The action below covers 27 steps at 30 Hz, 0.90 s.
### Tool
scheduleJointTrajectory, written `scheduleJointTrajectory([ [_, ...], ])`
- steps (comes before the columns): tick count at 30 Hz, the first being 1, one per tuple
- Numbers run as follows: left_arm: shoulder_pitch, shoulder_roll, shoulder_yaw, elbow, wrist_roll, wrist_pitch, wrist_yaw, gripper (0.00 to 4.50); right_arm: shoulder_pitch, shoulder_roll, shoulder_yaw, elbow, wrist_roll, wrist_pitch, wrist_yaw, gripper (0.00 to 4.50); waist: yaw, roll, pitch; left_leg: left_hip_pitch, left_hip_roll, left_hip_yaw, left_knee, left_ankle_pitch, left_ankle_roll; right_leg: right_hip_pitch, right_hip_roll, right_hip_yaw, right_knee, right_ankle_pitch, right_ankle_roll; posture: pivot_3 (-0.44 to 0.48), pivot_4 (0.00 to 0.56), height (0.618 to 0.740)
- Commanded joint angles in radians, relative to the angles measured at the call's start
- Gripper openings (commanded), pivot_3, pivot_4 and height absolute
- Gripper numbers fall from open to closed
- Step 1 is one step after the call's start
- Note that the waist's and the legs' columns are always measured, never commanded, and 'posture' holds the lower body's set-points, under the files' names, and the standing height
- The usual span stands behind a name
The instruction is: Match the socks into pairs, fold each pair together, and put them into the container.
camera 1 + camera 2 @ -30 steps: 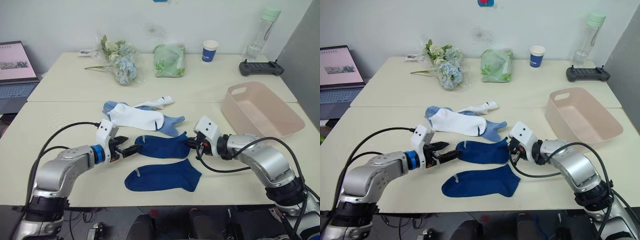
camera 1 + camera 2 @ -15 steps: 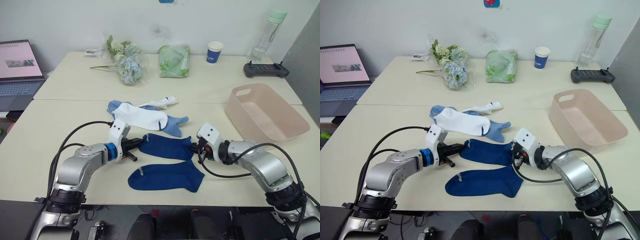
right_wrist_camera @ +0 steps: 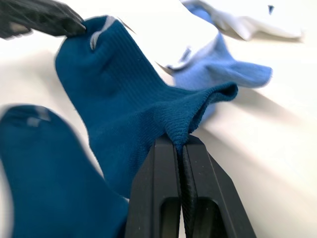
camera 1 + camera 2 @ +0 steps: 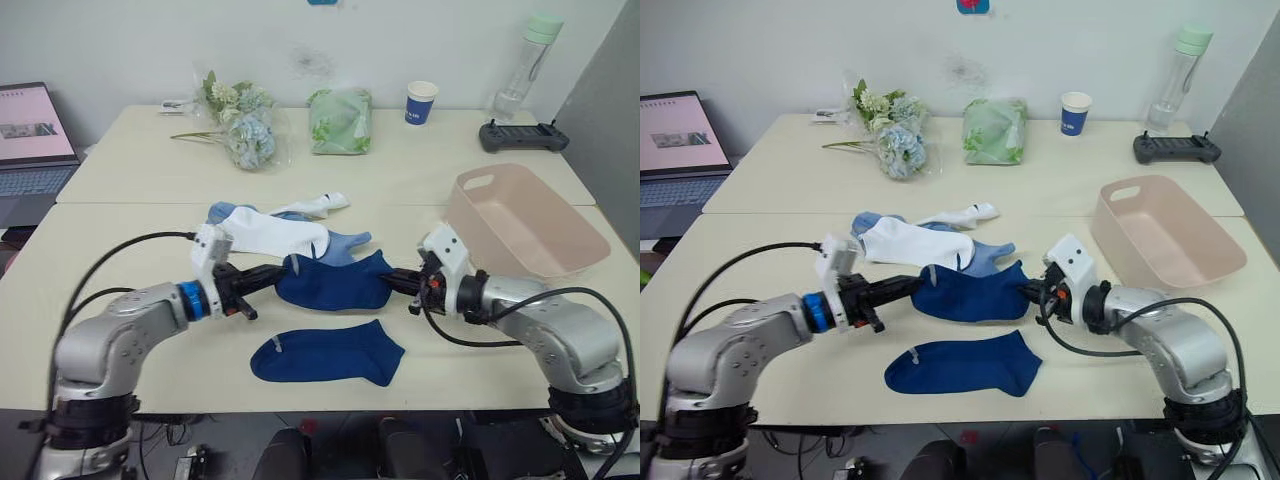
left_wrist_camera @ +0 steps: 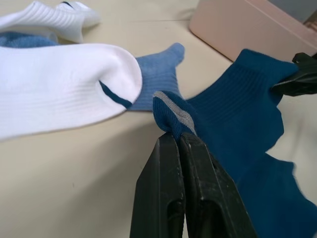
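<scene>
Both pincers are gripping one navy sock [image 4: 335, 283], the left pincer [image 4: 282, 271] closed on one end and the right pincer [image 4: 397, 279] on the other, holding it above the surface behind its mate [image 4: 327, 353], probably to lay it on top next.

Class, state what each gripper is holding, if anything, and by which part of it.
Both hold one navy sock: the left gripper pinches its grey-tipped toe end, the right gripper its cuff edge.
</scene>
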Motion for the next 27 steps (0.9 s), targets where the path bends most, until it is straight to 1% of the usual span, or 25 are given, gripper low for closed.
scheduleJointTrajectory([
  [1,0.073,0.062,0.090,-0.109,-0.150,0.104,-0.032,0.04,0.022,-0.006,-0.130,-0.110,0.168,0.160,-0.004,0.00,0.000,0.000,0.000,0.000,0.000,0.000,0.000,0.000,0.000,0.000,0.000,0.000,0.000,0.000,0.000,0.000,0.150,0.740],
  [3,0.136,0.082,0.114,-0.151,-0.200,0.136,-0.031,0.04,0.040,-0.008,-0.161,-0.149,0.223,0.213,-0.018,0.00,0.000,0.000,0.000,0.000,0.000,0.000,0.000,0.000,0.000,0.000,0.000,0.000,-0.001,0.000,0.000,0.000,0.150,0.740],
  [6,0.227,0.076,0.115,-0.199,-0.222,0.132,-0.009,0.04,0.082,-0.012,-0.160,-0.203,0.261,0.247,-0.048,0.00,0.001,0.000,0.000,0.000,0.000,0.000,0.000,0.000,0.000,0.000,0.000,0.000,0.000,0.000,0.000,0.000,0.150,0.740],
  [9,0.300,0.059,0.085,-0.237,-0.210,0.103,0.010,0.04,0.124,-0.014,-0.113,-0.232,0.250,0.235,-0.088,0.00,0.001,0.000,0.000,0.001,0.000,0.001,0.000,0.000,0.000,0.000,0.000,0.001,0.000,0.000,0.000,0.000,0.150,0.740],
  [11,0.337,0.048,0.049,-0.246,-0.164,0.063,0.026,0.04,0.146,-0.010,-0.069,-0.231,0.224,0.215,-0.121,0.00,0.001,0.000,0.000,0.001,0.000,0.001,0.000,0.000,0.000,0.000,0.000,0.001,0.000,0.000,0.000,0.000,0.150,0.740],
  [15,0.361,0.040,-0.007,-0.221,-0.088,-0.015,0.034,0.04,0.187,-0.001,-0.001,-0.207,0.180,0.175,-0.171,0.00,0.001,0.000,0.000,0.001,0.000,0.001,0.000,0.000,0.000,0.001,0.000,0.001,0.000,0.000,0.000,0.000,0.150,0.740],
  [20,0.385,0.047,-0.079,-0.183,0.005,-0.094,0.014,0.04,0.231,-0.039,0.079,-0.144,0.096,0.093,-0.180,0.00,0.001,0.000,0.000,0.001,0.000,0.003,0.000,0.000,0.000,0.000,0.000,0.002,-0.001,0.000,0.000,0.000,0.150,0.740],
  [24,0.393,0.048,-0.088,-0.166,0.043,-0.139,0.013,0.04,0.264,-0.093,0.125,-0.128,0.053,0.039,-0.155,0.00,0.001,0.000,0.000,0.001,0.000,0.002,0.000,0.000,0.000,0.000,0.000,0.001,-0.001,0.000,0.000,0.000,0.150,0.740],
  [27,0.402,0.042,-0.077,-0.166,0.054,-0.163,0.018,0.04,0.276,-0.109,0.131,-0.129,0.038,0.008,-0.149,0.00,0.001,0.000,0.000,0.001,0.000,0.002,0.000,0.000,0.000,0.000,0.000,0.002,-0.001,0.000,0.000,0.000,0.150,0.740],
])
